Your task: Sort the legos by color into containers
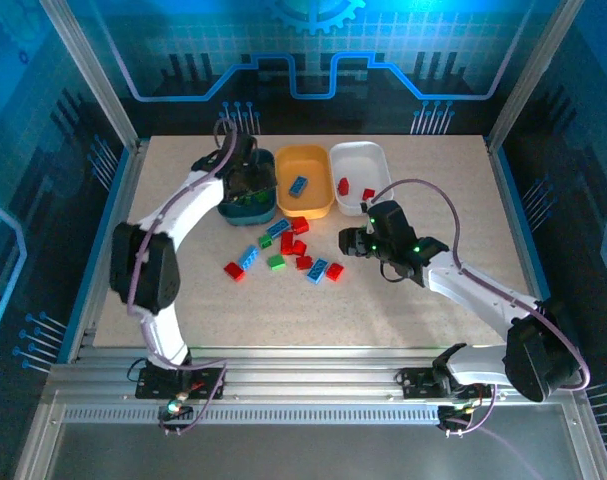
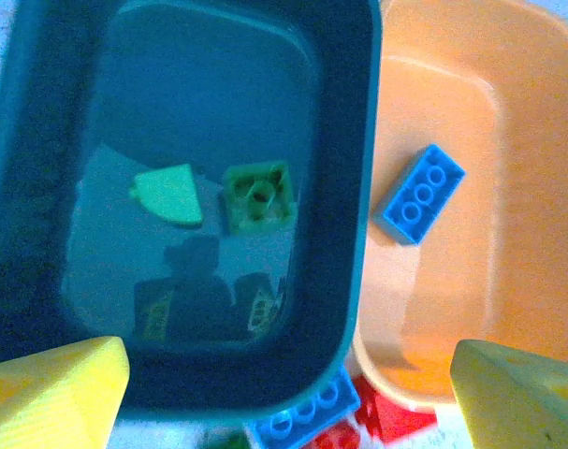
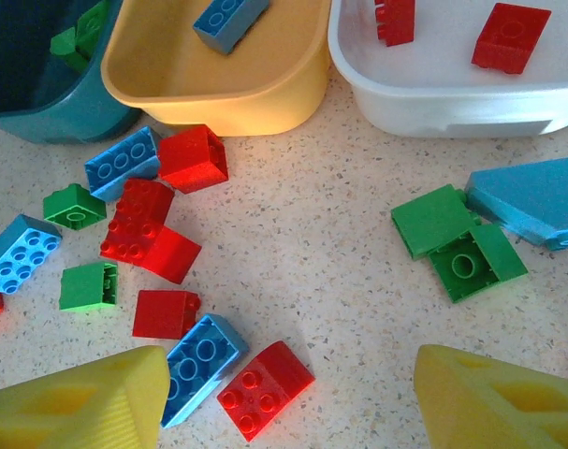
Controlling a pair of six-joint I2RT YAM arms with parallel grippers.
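My left gripper [image 1: 245,176] hangs open over the dark teal tray [image 2: 358,187], nothing between its yellow fingers [image 2: 54,393]. Two green pieces [image 2: 257,195] lie inside that tray. The orange-yellow tray [image 1: 318,160] holds one blue brick [image 2: 422,194]. Two red bricks [image 3: 510,36] sit in the white tray [image 3: 452,103]. My right gripper [image 3: 288,383] is open well above the table; a red brick [image 3: 265,388] and a blue brick [image 3: 197,365] on the table show between its fingers. Several red, blue and green bricks [image 1: 283,250] are scattered in front of the trays.
Two green bricks [image 3: 461,245] and a light blue sloped piece [image 3: 531,198] lie apart, right of the pile, near the white tray. Aluminium rails [image 1: 313,385] run along the table's near edge. Blue-lit walls enclose the other three sides.
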